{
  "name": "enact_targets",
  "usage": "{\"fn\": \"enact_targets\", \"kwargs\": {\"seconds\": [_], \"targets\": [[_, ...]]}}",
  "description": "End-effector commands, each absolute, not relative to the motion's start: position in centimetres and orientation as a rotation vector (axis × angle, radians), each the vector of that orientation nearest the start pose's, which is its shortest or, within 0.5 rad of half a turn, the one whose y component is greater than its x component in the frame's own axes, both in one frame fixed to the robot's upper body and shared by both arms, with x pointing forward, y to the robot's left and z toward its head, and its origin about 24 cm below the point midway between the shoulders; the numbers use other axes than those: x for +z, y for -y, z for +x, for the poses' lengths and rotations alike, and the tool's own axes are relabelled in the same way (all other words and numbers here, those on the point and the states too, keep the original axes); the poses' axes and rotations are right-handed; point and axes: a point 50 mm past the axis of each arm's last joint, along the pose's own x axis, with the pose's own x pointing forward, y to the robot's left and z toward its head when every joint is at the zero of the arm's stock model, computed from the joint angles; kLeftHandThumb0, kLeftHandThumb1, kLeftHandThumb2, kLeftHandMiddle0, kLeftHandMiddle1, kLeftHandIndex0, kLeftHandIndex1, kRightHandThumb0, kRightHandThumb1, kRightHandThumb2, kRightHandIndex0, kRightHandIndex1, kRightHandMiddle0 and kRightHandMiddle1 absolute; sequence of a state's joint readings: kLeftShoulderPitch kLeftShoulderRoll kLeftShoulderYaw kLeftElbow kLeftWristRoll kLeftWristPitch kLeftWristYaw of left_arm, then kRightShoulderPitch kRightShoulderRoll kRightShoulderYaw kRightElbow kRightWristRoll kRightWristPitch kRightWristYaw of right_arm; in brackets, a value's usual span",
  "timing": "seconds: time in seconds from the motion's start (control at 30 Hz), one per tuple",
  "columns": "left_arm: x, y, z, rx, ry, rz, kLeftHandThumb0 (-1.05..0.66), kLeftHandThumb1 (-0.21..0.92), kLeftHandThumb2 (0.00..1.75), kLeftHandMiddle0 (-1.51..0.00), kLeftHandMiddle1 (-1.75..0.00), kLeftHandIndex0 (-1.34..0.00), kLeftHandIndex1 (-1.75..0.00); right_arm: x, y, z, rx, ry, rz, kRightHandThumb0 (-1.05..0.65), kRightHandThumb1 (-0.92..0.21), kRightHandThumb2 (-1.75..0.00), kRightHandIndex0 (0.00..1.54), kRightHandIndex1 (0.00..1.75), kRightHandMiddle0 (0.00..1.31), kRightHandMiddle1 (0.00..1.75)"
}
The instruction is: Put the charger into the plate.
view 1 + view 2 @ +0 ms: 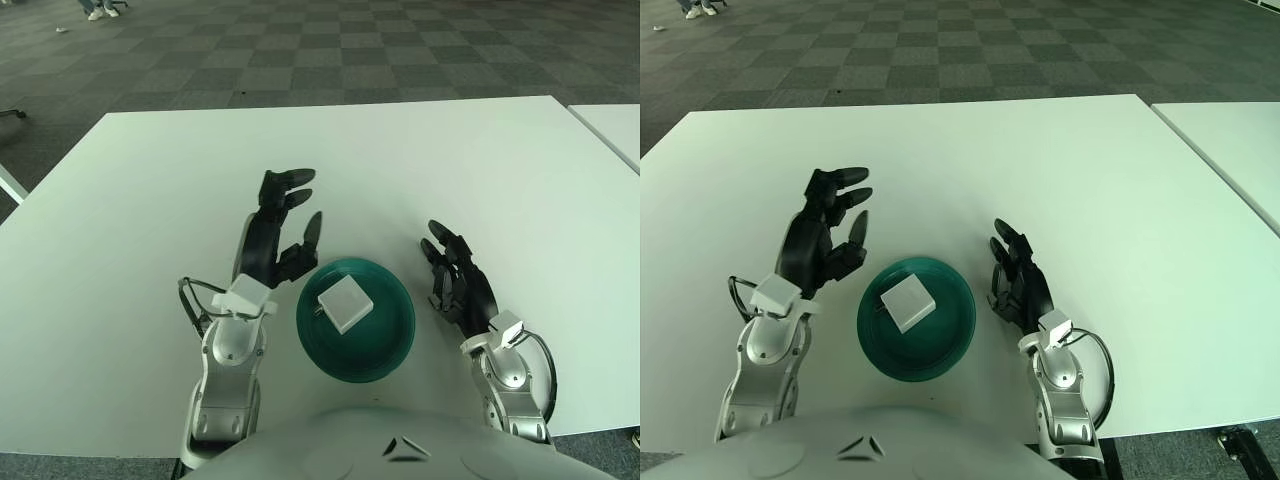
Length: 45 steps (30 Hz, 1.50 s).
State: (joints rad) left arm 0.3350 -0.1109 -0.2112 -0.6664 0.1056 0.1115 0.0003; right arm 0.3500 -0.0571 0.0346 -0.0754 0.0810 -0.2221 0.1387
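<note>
Item one: surface (500,170), white and flat, running from the robot's body out toward a dark checkered floor (300,50). A second white top (615,125) shows at the far right, set apart from the first by a narrow gap.

Item two: plate (385,355), teal, round and shallow with a raised rim, standing on the surface close before the robot's torso, between the two arms.

Item three: charger (344,304), a small white square block, lying inside the plate, in the half farther from the robot and slightly toward its left side. It sits tilted to the plate's edges like a diamond. A short dark stub shows at its left corner; whether that is a plug prong cannot be told.

Item four: left hand (283,225), black, three-fingered, on a silver forearm. It shows just to the left of the plate, raised, fingers half curled and bent over toward the right, the thumb pointing up close above the plate's far-left rim. It holds nothing.

Item five: right hand (1018,280), black, on a silver forearm, to the right of the plate and just beside its rim. Fingers are loosely extended and apart, pointing away from the body, holding nothing. Whether it touches the surface cannot be told.

Item six: looped cables, one at each wrist.
</note>
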Motion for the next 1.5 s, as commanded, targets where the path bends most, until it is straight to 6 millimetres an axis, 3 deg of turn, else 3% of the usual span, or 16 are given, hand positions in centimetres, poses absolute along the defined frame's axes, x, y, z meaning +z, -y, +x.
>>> {"fn": "enact_targets", "kwargs": {"seconds": [0.0,0.17,0.37,0.63,0.8,1.2,1.47], "targets": [[10.1,-12.1,17.6,0.102,0.204,-0.34,-0.81,0.92,0.87,-0.21,-0.44,0.0,-0.82,-1.2,16.5,16.9,0.058,-0.16,0.056,-0.75,-0.92,-0.74,0.19,0.01,0.0,0.58],[8.6,-12.2,17.4,0.169,0.166,-0.445,-0.88,0.92,0.96,-0.18,-0.28,0.0,-0.69,-1.2,16.7,16.9,0.054,-0.159,0.053,-0.75,-0.92,-0.73,0.19,0.01,0.0,0.6],[7.0,-12.6,17.0,0.224,0.12,-0.455,-0.93,0.92,1.01,-0.17,-0.17,0.0,-0.62,-1.2,16.8,16.8,0.057,-0.158,0.044,-0.77,-0.92,-0.72,0.17,0.0,0.0,0.61],[4.1,-13.3,16.0,0.236,0.044,-0.227,-0.96,0.92,1.04,-0.14,-0.09,0.0,-0.49,-1.1,17.0,16.8,0.075,-0.161,0.029,-0.77,-0.92,-0.72,0.15,0.0,0.0,0.54],[1.9,-13.1,15.5,0.213,0.012,-0.138,-0.99,0.92,1.09,-0.09,-0.04,0.0,-0.32,-1.0,17.2,16.8,0.073,-0.165,0.021,-0.76,-0.92,-0.73,0.15,0.0,0.0,0.51],[0.9,-13.4,13.7,0.12,0.028,-0.036,-1.02,0.92,1.18,0.0,0.0,0.0,-0.05,-0.9,17.4,17.0,0.073,-0.166,-0.002,-0.75,-0.92,-0.78,0.19,0.02,0.0,0.6],[0.0,-13.5,13.5,0.1,0.03,-0.011,-1.03,0.92,1.2,0.0,0.0,0.0,0.0,-1.1,17.5,17.1,0.08,-0.172,-0.006,-0.76,-0.92,-0.79,0.19,0.02,0.0,0.6]]}}
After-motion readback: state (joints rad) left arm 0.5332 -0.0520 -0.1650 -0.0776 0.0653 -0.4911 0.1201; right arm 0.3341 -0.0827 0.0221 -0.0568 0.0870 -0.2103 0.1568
